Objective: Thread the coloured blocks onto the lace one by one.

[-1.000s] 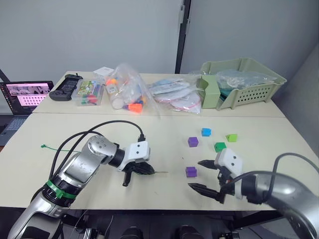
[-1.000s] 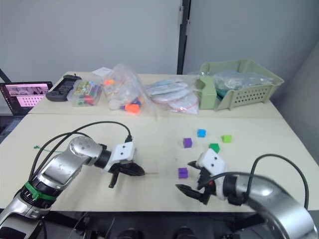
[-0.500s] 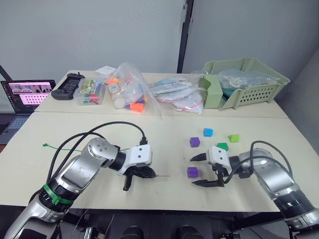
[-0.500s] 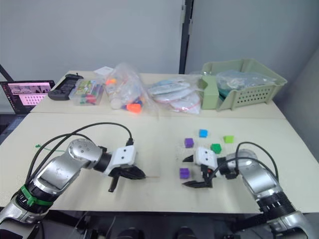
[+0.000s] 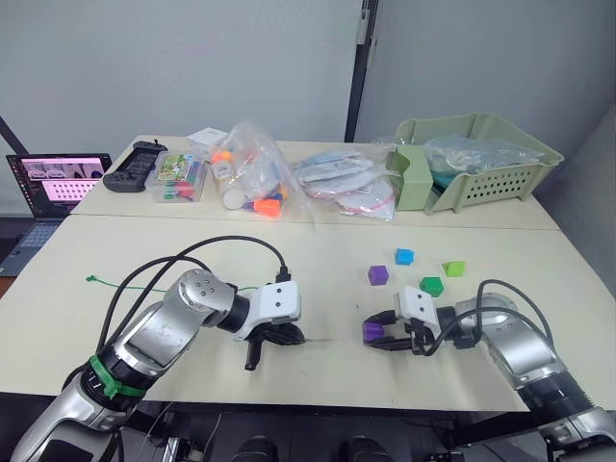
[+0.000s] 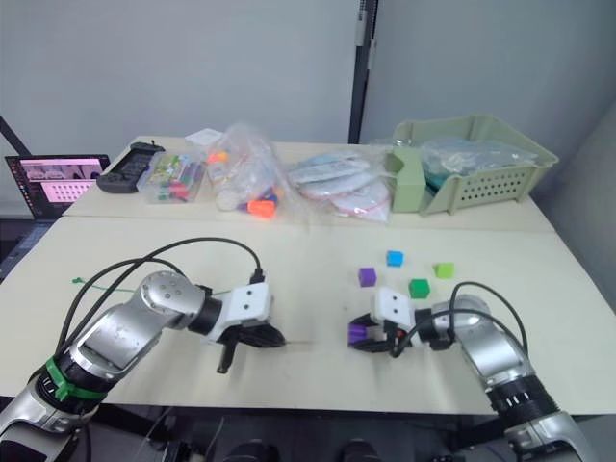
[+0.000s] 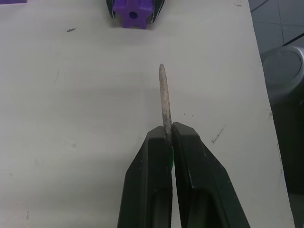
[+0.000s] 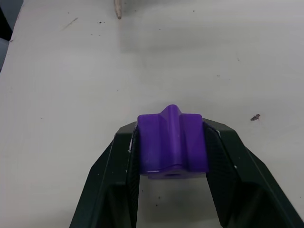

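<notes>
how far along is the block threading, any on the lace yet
None threaded yet. In hand: the left hand pinches the lace with its stiff tip bare, and the right hand grips a purple block. Left: that one plus the other purple, blue, dark green and lime blocks.

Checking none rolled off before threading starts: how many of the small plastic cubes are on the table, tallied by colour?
Purple plastic cubes: 2, one between the right gripper's fingers, one loose on the table
Blue plastic cube: 1
Dark green plastic cube: 1
Lime green plastic cube: 1
Total: 5
</notes>
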